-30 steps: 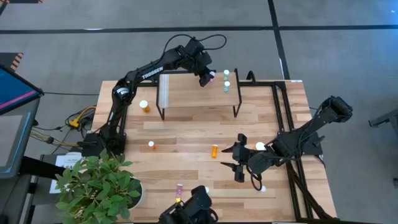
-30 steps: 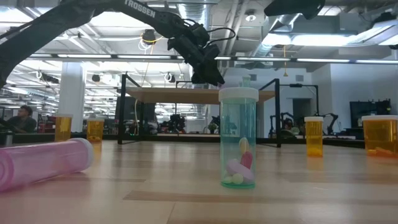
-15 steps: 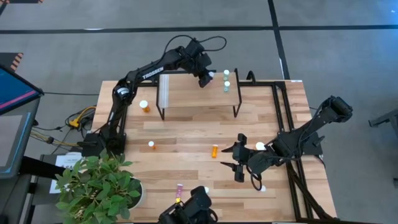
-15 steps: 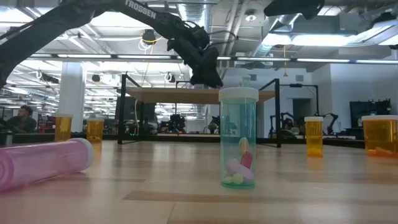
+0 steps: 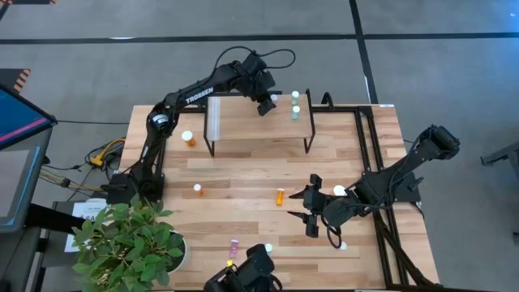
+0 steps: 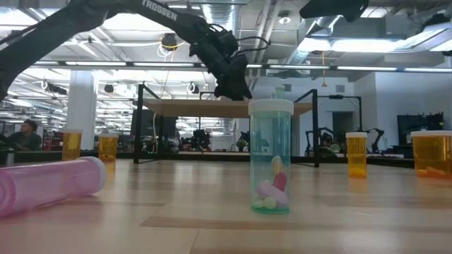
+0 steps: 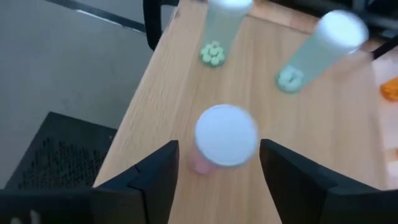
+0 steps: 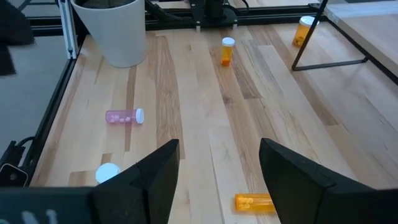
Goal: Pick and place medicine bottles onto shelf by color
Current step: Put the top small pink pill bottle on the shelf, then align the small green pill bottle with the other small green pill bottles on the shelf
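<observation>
Left gripper [image 7: 217,168], fingers apart, hangs over the raised light-wood shelf on black legs [image 5: 259,122], at its far edge near the right corner. Between the fingers, untouched: one pink white-capped bottle [image 7: 222,138], upright on the shelf. Beside it, two pale green white-capped bottles [image 5: 296,111], also upright, at the shelf's right end. Elsewhere on the wooden tabletop [image 5: 243,211]: five orange bottles, one lying pink bottle [image 8: 124,116]. Right gripper [image 5: 309,206], fingers apart, waits over the tabletop just right of its middle.
</observation>
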